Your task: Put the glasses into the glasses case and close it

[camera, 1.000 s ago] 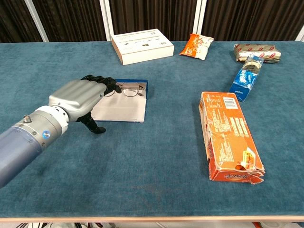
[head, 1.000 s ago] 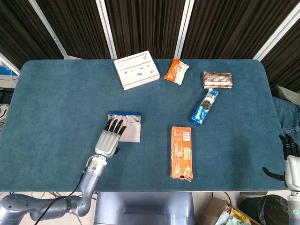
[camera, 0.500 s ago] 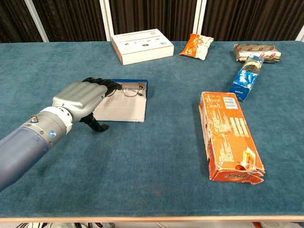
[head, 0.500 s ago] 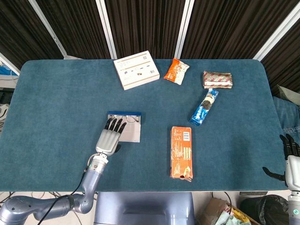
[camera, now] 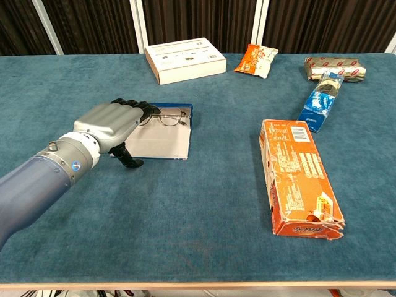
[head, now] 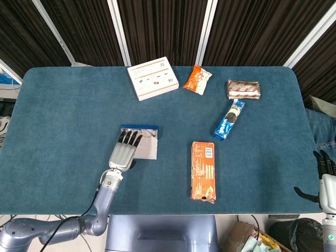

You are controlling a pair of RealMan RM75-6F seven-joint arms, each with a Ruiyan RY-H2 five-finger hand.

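Chest view shows your left hand (camera: 114, 120), fingers extended, covering the glasses (camera: 168, 116) on the open glasses case (camera: 162, 140), orange box (camera: 298, 177) well aside, print unreadable.

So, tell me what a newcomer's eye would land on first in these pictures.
First, the silver left robot hand with black fingers, reaching over the near left of the blue felt table onto the open grey-lined glasses case, where the thin wire-framed glasses lie along the case's far edge. Next, the long orange cardboard box, crumpled at its near end, lies right of centre.
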